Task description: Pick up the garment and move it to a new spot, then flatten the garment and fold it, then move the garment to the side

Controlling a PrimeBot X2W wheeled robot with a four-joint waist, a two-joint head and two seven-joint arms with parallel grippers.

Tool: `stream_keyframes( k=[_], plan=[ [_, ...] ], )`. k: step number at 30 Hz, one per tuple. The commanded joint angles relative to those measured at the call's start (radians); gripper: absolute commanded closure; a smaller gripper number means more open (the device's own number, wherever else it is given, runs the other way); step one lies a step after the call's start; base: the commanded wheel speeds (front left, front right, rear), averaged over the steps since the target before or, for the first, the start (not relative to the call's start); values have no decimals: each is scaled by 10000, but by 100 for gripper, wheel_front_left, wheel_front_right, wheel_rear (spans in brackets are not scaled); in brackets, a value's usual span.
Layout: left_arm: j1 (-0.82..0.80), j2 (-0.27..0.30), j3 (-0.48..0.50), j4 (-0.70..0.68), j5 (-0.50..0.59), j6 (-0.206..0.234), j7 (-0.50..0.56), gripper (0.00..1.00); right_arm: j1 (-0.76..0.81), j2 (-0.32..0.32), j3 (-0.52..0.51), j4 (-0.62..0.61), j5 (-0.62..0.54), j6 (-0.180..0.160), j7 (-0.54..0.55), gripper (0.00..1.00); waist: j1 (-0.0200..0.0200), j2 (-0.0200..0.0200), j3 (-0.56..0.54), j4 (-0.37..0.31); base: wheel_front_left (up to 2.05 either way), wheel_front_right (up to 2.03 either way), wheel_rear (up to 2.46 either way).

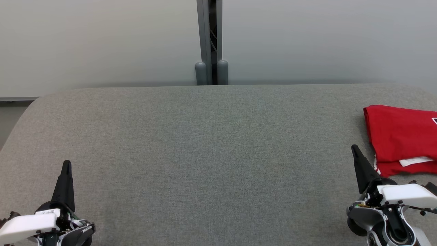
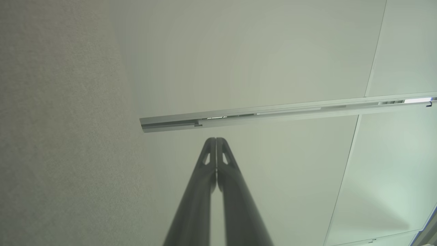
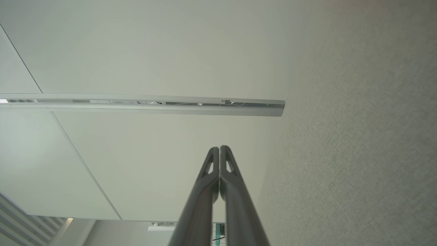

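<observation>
The folded red garment (image 1: 399, 133) on the grey table (image 1: 205, 153) is being faced from just left of its near corner by the empty, tight-closed right gripper (image 1: 354, 147), while the likewise closed left gripper (image 1: 67, 163) is being held far to its left

We can read no words or numbers here. A small white sticker (image 1: 47, 212) on the left gripper (image 1: 66, 166) carries dark characters too tiny to make out, and the white tag (image 1: 416, 161) on the red garment (image 1: 399, 133) shows no legible print.
</observation>
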Motion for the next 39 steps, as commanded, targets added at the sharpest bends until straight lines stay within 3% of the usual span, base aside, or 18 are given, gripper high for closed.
stream_keyframes(
  k=[1,39],
  plan=[
    [-158,38,47,0,17,-45,35,100,-39,-92,-31,-31,3,4,26,100,0,0,0,0,0,0,0],
    [-161,6,89,0,67,-45,75,100,-39,-92,-30,-33,2,2,25,100,0,0,0,0,0,0,0]
  ],
)
